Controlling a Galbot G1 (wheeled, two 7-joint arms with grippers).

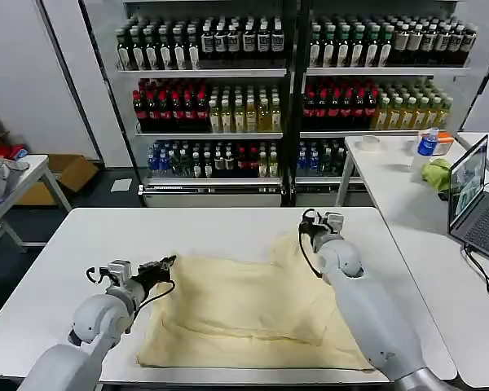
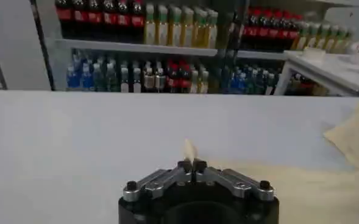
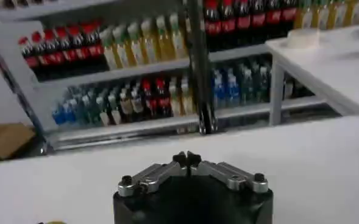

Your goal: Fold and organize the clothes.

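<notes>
The clothes, one pale cream-yellow T-shirt, lie spread on the white table, with one part doubled over across the middle. My left gripper is at the shirt's far left corner, low over the table. In the left wrist view the left gripper is shut with a small tip of cream fabric sticking out between its fingertips. My right gripper is at the shirt's far right corner, where the fabric rises in a peak to it. In the right wrist view the right gripper is shut, tips together.
Tall shelves of bottles stand behind the table. A side table on the right holds a laptop, a green cloth and a blue bottle. Another table with a whitish heap is at the far left.
</notes>
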